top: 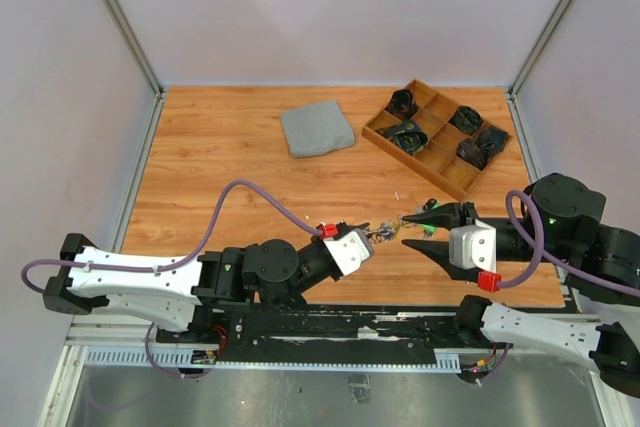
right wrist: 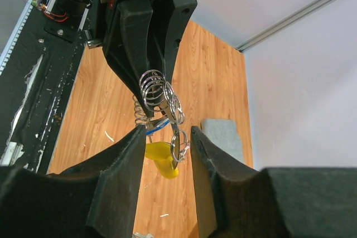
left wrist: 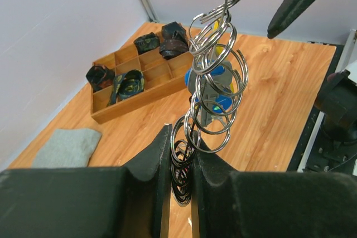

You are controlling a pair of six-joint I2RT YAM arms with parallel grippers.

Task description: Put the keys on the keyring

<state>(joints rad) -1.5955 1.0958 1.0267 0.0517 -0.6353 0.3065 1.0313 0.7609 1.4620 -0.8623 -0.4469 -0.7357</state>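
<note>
1. A robotics lab test cell: plain white panel walls (top: pixel 330 7) on aluminium frame posts (top: pixel 118 17) enclose a wooden table (top: pixel 200 167).
2. At 6 o'clock, the left arm (top: pixel 130 282) and right arm (top: pixel 570 212) are bolted to a black metal rail (top: pixel 300 327), with purple cables (top: pixel 245 184) looping loose.

Surface: a wood-grain surface (top: pixel 220 167) fills the middle of the top view.
Cloth: a folded grey cloth (top: pixel 317 130) lies flat in the upper middle of the top view, near the tray's left corner but not touching it. It also shows at the lower left of the left wrist view.
Tray: a wooden divided tray (top: pixel 415 165) sits askew at the upper right of the top view.
Bundles: four dark crumpled bundles (top: pixel 403 103) each lie in their own compartment.
Flecks: pale flecks (right wrist: pixel 108 136) are scattered on the wood.
Walls: pale walls (top: pixel 330 7) close in the left, back and right.
Frame: grey metal posts (top: pixel 120 22) run up the back corners.
</note>
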